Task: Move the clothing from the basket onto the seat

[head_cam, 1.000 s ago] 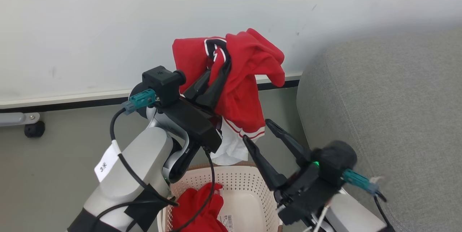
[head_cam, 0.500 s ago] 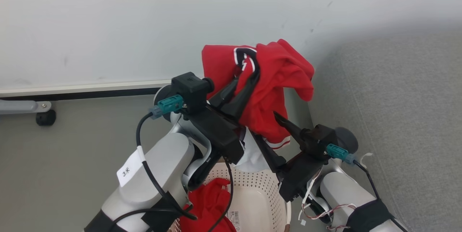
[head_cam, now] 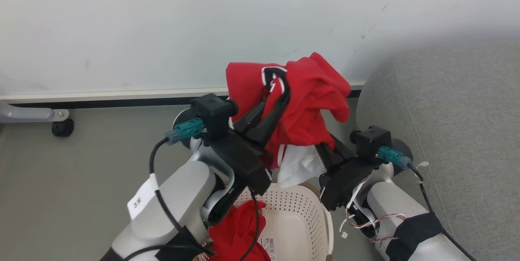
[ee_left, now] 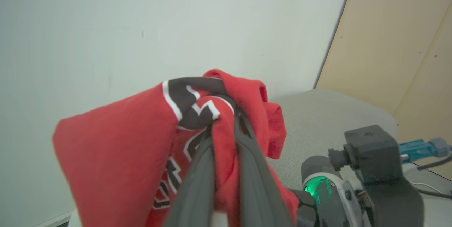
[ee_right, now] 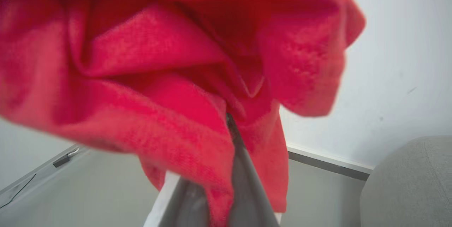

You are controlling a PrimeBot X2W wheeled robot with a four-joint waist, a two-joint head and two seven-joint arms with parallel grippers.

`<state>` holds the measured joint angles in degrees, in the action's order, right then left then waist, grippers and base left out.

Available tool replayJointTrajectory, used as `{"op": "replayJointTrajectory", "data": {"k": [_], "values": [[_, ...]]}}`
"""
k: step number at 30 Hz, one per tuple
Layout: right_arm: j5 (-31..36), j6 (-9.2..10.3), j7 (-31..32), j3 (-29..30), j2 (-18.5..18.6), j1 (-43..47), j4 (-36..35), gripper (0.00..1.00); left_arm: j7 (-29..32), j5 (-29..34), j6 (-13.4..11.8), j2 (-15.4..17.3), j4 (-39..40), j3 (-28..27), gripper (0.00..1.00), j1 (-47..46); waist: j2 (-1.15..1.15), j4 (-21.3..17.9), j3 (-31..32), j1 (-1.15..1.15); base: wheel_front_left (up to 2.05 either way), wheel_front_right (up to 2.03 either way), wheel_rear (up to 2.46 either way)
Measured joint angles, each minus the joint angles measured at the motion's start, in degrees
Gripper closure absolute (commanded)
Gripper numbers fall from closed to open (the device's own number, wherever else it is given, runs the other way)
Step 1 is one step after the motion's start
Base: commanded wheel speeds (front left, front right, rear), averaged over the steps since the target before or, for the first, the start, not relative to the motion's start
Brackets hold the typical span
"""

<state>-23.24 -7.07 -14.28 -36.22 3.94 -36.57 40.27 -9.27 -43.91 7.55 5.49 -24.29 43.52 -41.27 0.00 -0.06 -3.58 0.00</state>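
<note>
Head view: the left gripper (head_cam: 280, 95) was pinched shut on the soft, crumpled red top (head_cam: 308, 106) at 12 o'clock. The right gripper (head_cam: 330, 150) was clamped on its hanging edge. A plain red cloth (head_cam: 235, 228) lay in the holey cream basket (head_cam: 300, 208) at 6 o'clock. The rounded grey woven seat (head_cam: 447, 123) sat at 3 o'clock.

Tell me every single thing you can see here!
wall: one, white, behind everything.
floor: one, grey, below the wall.
sofa: one, grey, at the right.
basket: one, cream-white with holes, on the floor.
second garment: one, red, lying in the basket.
logo garment: one, red with a black-and-white logo, held up above the basket.
wheel: one, black, on the floor at far left.
panel: one, beige, beside the wall.
left jaws: one pair, dark, shut on the logo garment.
right jaws: one pair, dark, shut on the logo garment's lower part.
</note>
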Motion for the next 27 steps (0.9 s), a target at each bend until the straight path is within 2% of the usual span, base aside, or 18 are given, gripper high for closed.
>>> {"op": "replayJointTrajectory", "data": {"k": [7, 8, 9, 10, 11, 12, 22, 27], "values": [[-2.89, 0.00, -0.01, 2.68, -0.20, 0.74, -2.05, 1.00, -0.49, -1.80, -0.31, 2.05, 0.18, -0.89, 1.00, 4.05, 0.00, -1.14, -0.01, 0.00, 0.00, 0.00, 0.00], [-3.22, 0.03, -0.01, 3.58, -0.25, 1.30, -2.69, 1.00, -0.49, -1.81, -0.49, 2.09, 0.22, -0.85, 0.97, 4.44, 0.00, -1.36, -0.06, 0.00, 0.00, 0.00, 0.00], [-3.61, 0.10, -0.01, 4.48, -0.26, 1.80, -3.18, 1.00, -0.51, -1.81, -0.49, 2.21, 0.33, -0.87, 0.88, 4.73, 0.00, -1.57, -0.11, 0.00, 0.00, 0.00, 0.00], [-4.01, 0.24, -0.01, 5.38, -0.26, 2.25, -3.64, 1.00, -0.69, -1.82, -0.49, 2.23, 0.38, -0.88, 0.67, 4.98, 0.00, -1.80, -0.15, 0.00, 0.00, 0.00, 0.00], [-4.36, 0.55, -0.01, 6.15, -0.26, 2.64, -4.15, 1.00, -0.77, -1.83, -0.54, 2.31, 0.53, -0.93, 0.51, 5.25, 0.00, -2.04, -0.18, 0.00, 0.00, 0.00, 0.00], [-4.72, 0.59, -0.01, 6.90, -0.25, 2.97, -4.71, 1.00, -0.93, -1.87, -0.56, 2.45, 0.67, -0.97, 0.00, 5.51, 0.00, -2.30, -0.20, 0.00, 0.00, 0.00, 0.00], [-4.89, 1.60, -0.01, 12.23, -0.04, 3.30, -9.39, 1.00, -1.01, -1.89, -0.51, 4.36, 2.81, -0.33, 0.00, 7.81, 0.00, -5.84, -0.21, 0.00, 0.00, 0.00, 0.00], [-3.13, 2.23, -0.03, 15.13, 2.50, 3.82, -12.66, 1.00, -1.20, -1.72, -0.52, 5.05, 3.65, -0.14, 0.00, 8.23, 0.00, -7.98, -0.12, 0.00, 0.00, 0.00, 0.00]]}}
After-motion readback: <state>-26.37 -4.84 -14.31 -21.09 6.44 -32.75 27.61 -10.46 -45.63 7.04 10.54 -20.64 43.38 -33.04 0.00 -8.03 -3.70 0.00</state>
